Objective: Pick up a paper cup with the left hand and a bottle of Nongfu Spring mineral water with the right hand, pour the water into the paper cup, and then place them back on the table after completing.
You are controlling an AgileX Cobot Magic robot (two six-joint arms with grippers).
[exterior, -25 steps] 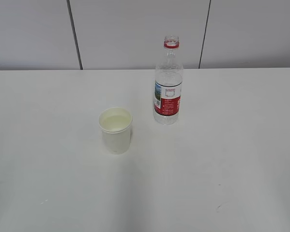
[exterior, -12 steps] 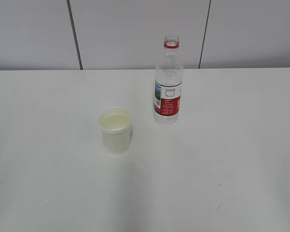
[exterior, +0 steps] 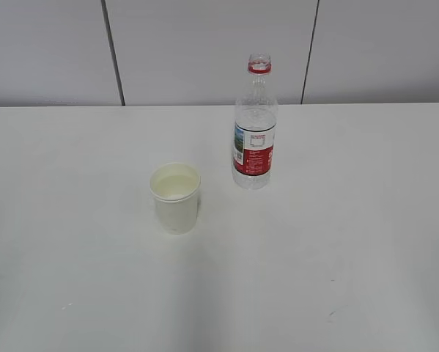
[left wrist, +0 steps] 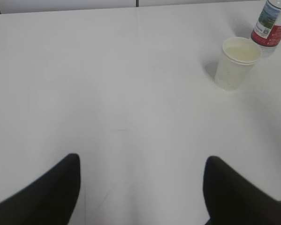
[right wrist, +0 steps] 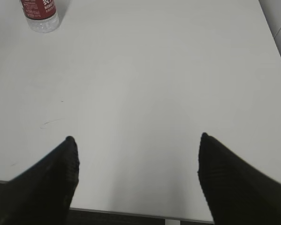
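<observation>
We see the white table (exterior: 336, 242) filling most of the exterior view, with a grey panelled wall (exterior: 204, 44) behind it. No arm shows in that view.

The bottle (exterior: 254, 125) stands upright toward the back of the table, right of centre. It is clear plastic with a red and white label and a red ring at the neck, and its mouth is uncapped. How much water is left in it we cannot tell.

The cup (exterior: 176, 196) stands upright in front of the bottle and to its left, near it but not touching. It holds pale liquid partway up.

In the left wrist view the left hand (left wrist: 142, 192) hangs high over bare table, its two dark fingers (left wrist: 46, 194) spread wide apart with nothing between them. The cup (left wrist: 236, 63) and the bottle's base (left wrist: 273, 26) sit well apart from it, at the upper right.

In the right wrist view the right hand (right wrist: 136, 180) is likewise spread wide and empty, over the near edge of the table. The bottle's base (right wrist: 41, 14) is far off at the upper left, well apart from the fingers (right wrist: 46, 183)
</observation>
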